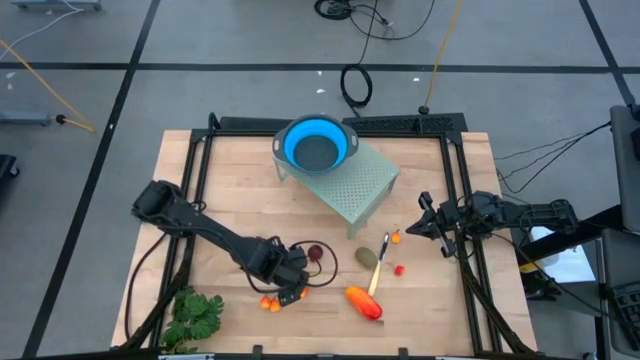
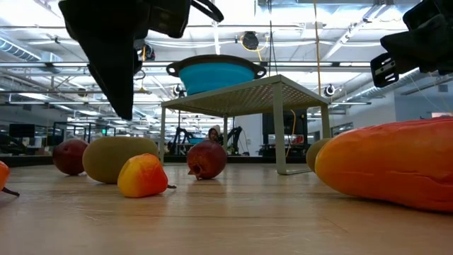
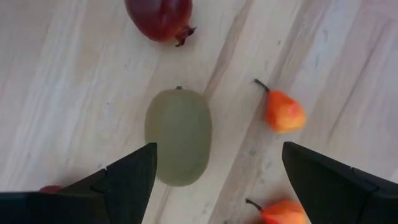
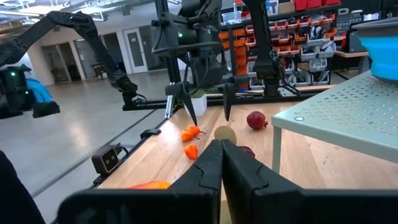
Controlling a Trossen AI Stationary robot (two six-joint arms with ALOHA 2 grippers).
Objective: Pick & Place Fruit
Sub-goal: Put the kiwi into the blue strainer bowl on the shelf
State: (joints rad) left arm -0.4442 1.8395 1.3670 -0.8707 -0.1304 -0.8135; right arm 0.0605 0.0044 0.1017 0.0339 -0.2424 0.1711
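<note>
Your left end effector (image 3: 214, 180): fingers spread wide, gripping nothing, hanging over the olive oval fruit (image 3: 179, 135) on the wooden surface (image 1: 250, 190). Dark red ball (image 3: 160, 17) and small orange bit (image 3: 283, 112) lie near it. Your right end effector (image 4: 222, 163): fingers pressed together, empty, at the surface's right edge.

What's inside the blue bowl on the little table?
The blue bowl on the green stand looks empty from above: only its dark grey bottom shows, no fruit. What lies on the table under the stand is hidden by its top.
</note>
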